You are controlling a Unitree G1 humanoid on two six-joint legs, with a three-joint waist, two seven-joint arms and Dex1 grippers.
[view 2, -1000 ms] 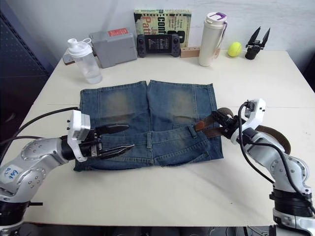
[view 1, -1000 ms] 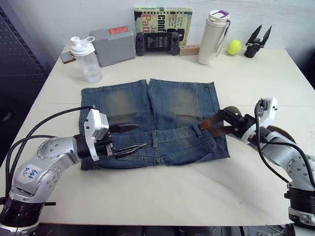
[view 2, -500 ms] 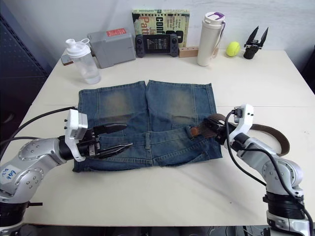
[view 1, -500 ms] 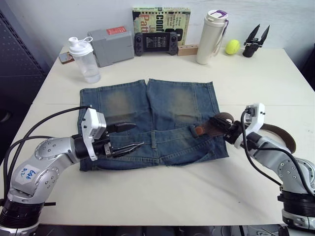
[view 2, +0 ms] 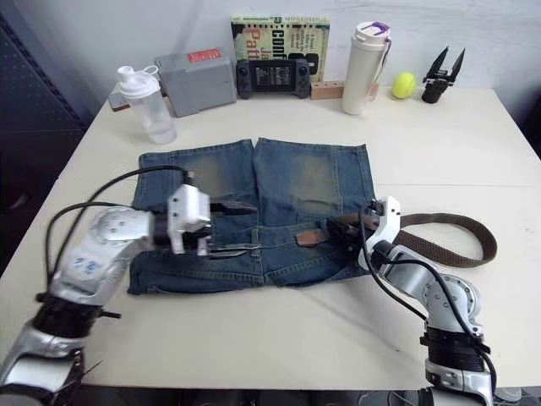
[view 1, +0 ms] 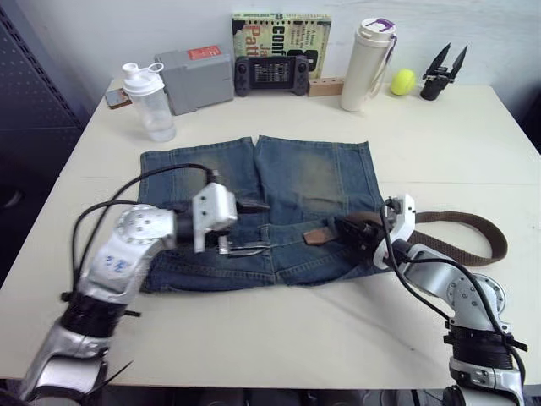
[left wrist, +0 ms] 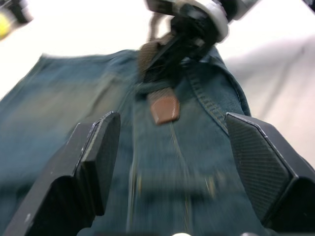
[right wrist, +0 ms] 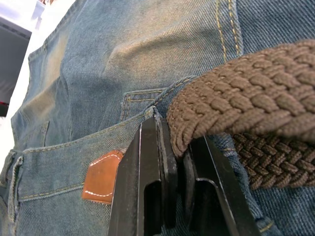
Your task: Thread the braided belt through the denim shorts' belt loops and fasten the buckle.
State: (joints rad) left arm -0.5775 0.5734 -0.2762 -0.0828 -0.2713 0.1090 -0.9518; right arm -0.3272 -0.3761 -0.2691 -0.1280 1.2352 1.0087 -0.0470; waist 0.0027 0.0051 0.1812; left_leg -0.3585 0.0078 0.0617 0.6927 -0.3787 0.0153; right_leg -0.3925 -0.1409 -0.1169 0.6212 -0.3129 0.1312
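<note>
You see the faded blue denim shorts (view 1: 262,211) lying flat at the middle of the pale table (view 1: 279,338), waistband toward the robot, with paler worn patches on both legs. The dark brown braided belt (view 1: 461,222) runs from the shorts' right waist edge out onto the table, where it curves round in a loop on the robot's right. Its tan leather tip (view 1: 317,236) lies on the waistband, a little right of the middle seam. In the right wrist view the woven strands stand out clearly, and the tip (right wrist: 101,183) shows white stitching along its edge.

The right gripper (view 1: 359,237) sits at the shorts' right waist edge. Its two black fingers (right wrist: 147,182) are nearly closed and pinch the braided strap between them.

The left gripper (view 1: 254,227) hovers over the waistband, left of the middle seam. Its fingers (left wrist: 98,162) are spread wide and grasp nothing; the leather tip (left wrist: 164,109) lies ahead of them.

Along the table's far edge stand a clear shaker bottle (view 1: 148,101), a grey box (view 1: 194,78), a black handheld controller (view 1: 270,74) and a white tumbler (view 1: 365,63).
</note>
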